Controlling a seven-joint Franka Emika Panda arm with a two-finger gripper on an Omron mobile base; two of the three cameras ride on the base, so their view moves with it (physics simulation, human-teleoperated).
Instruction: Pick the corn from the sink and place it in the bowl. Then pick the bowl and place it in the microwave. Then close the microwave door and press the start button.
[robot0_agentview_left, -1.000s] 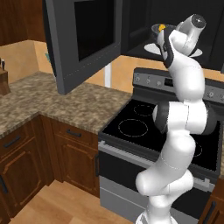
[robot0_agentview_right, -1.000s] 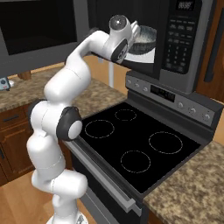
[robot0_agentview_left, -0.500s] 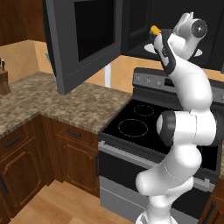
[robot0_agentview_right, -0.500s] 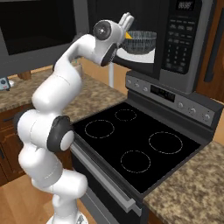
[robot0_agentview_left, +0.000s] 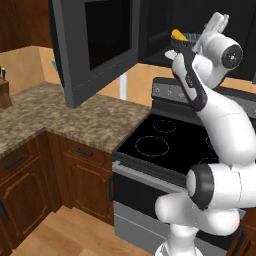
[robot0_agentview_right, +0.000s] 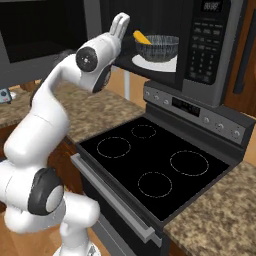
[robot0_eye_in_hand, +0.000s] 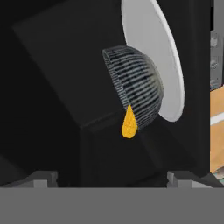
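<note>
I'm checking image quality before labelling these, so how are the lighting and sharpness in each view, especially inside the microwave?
Left base view: evenly lit and soft; the microwave cavity is near black, with the corn just showing. Right base view: brighter; the bowl and turntable plate read clearly. Hand view: rolled sideways; the dark interior hides its walls, though the bowl's ribs are crisp.

- My white jointed arm (robot0_agentview_right: 45, 125) rises and bends forward, wrist lifted high.
- My two-finger gripper (robot0_agentview_right: 120, 24) points upward, jaws spread wide and holding nothing.
</note>
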